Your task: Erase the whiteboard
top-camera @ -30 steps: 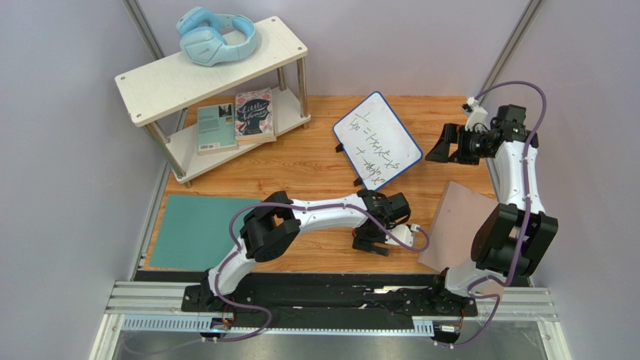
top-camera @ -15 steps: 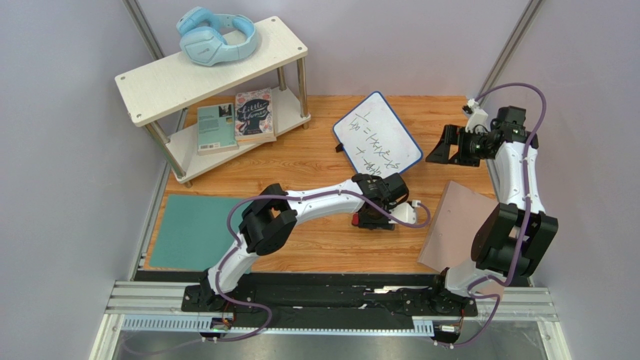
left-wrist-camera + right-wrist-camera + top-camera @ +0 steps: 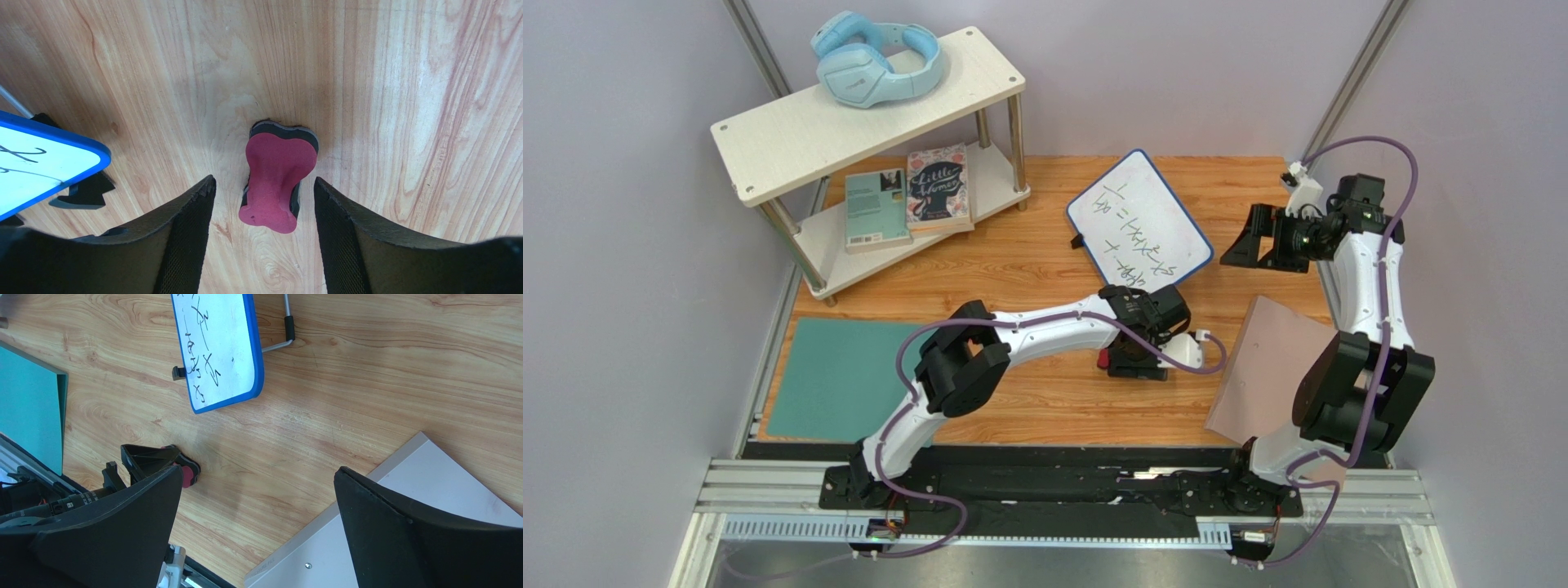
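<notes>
Straddling the red eraser, your left tool stands released, one finger on each side with a gap showing, set so for a pinch across the narrow waist.
Eraser: one, flat on the tabletop, near the whiteboard's near corner.
Whiteboard: one, far middle of the tabletop, propped on a wire stand, writing across its face, nothing wiped yet.
Right tool: spread wide, empty, beside the board's right edge, likely posted to steady it.
Tools: two.
Books: two, on the lower shelf.
Headphones: one.
</notes>
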